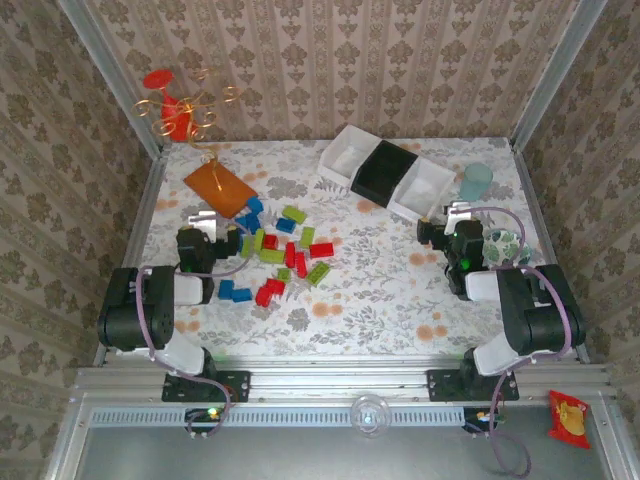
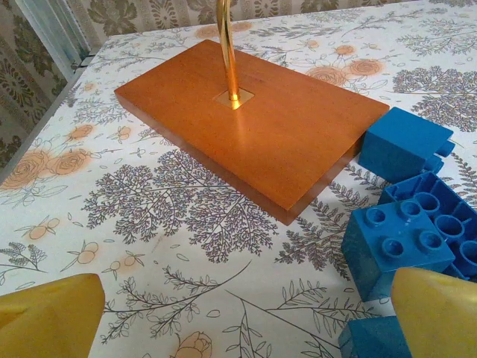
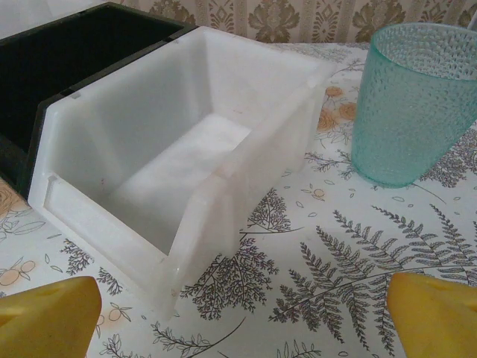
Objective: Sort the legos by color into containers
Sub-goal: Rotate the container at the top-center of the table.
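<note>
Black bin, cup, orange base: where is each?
black bin [image 1: 384, 172], top external view, bare inside
cup [image 3: 414, 112], right wrist view, dimpled side wall
orange base [image 2: 298, 142], left wrist view, flat top face

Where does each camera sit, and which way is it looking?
Top external: high behind the arms, looking down at the table; both arms, left pincer and right pincer show.
Left wrist: on the left arm, low, facing the orange board and blue legos; yellow fingertips show.
Right wrist: on the right arm, facing the white bin and teal cup; yellow fingertips show.
Shared: top and right wrist both see that bin and cup.
</note>
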Action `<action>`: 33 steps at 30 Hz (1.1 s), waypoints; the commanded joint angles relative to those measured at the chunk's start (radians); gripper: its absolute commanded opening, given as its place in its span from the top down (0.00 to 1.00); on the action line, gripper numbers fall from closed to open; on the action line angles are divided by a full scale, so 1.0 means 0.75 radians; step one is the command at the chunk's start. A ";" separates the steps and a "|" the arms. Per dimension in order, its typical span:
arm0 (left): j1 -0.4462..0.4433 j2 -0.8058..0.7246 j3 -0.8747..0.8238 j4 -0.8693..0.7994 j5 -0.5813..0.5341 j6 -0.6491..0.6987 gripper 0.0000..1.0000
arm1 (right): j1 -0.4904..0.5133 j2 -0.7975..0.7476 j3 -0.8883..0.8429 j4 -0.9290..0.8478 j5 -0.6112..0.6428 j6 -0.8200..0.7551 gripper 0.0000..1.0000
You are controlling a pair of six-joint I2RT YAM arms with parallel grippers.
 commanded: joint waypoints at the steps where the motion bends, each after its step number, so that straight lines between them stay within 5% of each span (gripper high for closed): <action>1: -0.004 -0.007 0.011 0.040 -0.009 0.034 0.00 | -0.003 -0.007 -0.006 0.002 -0.017 0.002 0.00; 33: 0.018 -0.009 0.003 0.056 -0.027 -0.006 0.00 | -0.005 -0.026 -0.007 -0.007 0.004 0.016 0.00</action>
